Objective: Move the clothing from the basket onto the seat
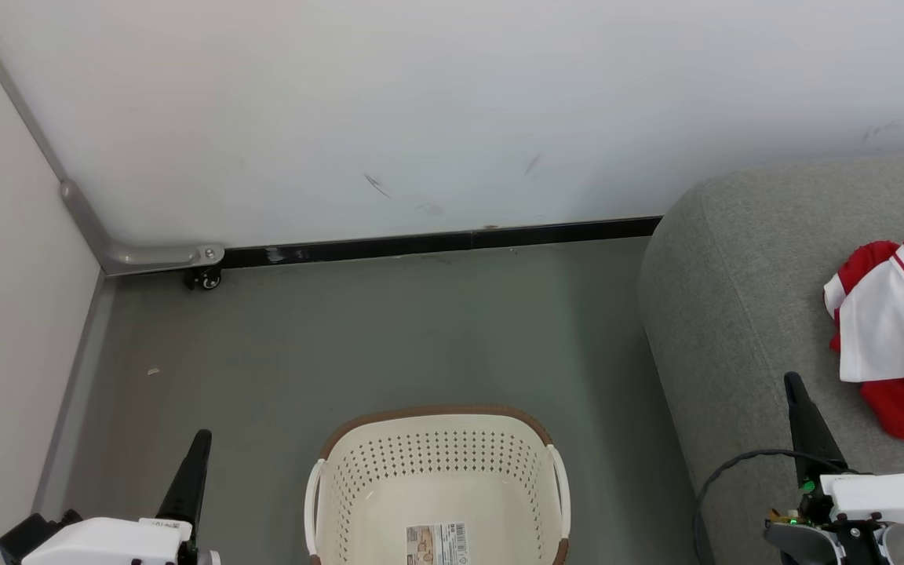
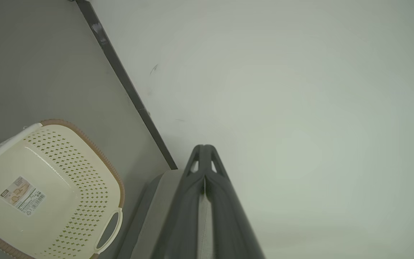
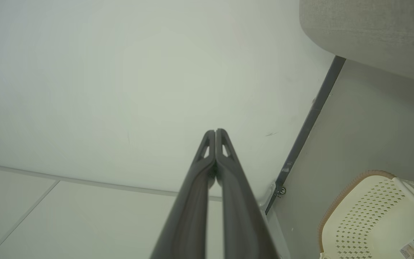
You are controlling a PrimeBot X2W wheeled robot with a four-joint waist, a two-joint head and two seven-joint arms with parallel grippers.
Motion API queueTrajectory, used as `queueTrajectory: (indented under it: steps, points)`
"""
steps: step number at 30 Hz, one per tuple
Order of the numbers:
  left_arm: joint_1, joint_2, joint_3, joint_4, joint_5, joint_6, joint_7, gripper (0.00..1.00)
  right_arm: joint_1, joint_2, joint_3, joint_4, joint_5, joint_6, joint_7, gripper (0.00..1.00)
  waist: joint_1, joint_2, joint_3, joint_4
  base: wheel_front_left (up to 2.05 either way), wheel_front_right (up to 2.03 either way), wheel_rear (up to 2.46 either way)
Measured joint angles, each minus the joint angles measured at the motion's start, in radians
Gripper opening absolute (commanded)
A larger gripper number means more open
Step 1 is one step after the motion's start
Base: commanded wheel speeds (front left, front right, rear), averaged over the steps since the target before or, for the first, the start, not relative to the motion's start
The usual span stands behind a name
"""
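Red-and-white clothing on the seat, basket on the floor

The clothing (image 1: pixel 903 337) lies bunched on the grey seat (image 1: pixel 734 298), well in from the edge facing the basket (image 1: pixel 436 459). The basket stands on the floor (image 1: pixel 358 337) beside the seat. The left gripper (image 1: pixel 202 434) and right gripper (image 1: pixel 792 378) are pinched fully closed, holding nothing.

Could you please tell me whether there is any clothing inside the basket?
No, the basket holds only its label, and the red clothing lies on the seat.
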Motion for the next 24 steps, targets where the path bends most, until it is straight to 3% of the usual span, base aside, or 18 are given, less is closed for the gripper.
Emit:
queueTrajectory:
  steps: [15, 24]
  points:
    - [-0.020, -0.027, 0.057, 0.004, -0.191, -0.074, 0.037, 0.00, -0.023, -0.003, -0.019, 0.011, 0.208, 0.000, 0.019, 0.00, -0.0004, 0.0000, 0.009, 0.005, 0.00, 0.00, 0.00]
    - [-0.021, -0.031, 0.058, 0.008, -0.196, -0.077, 0.037, 0.00, -0.037, -0.003, -0.023, 0.012, 0.219, 0.000, 0.019, 0.00, -0.0005, 0.0000, 0.009, 0.005, 0.00, 0.00, 0.00]
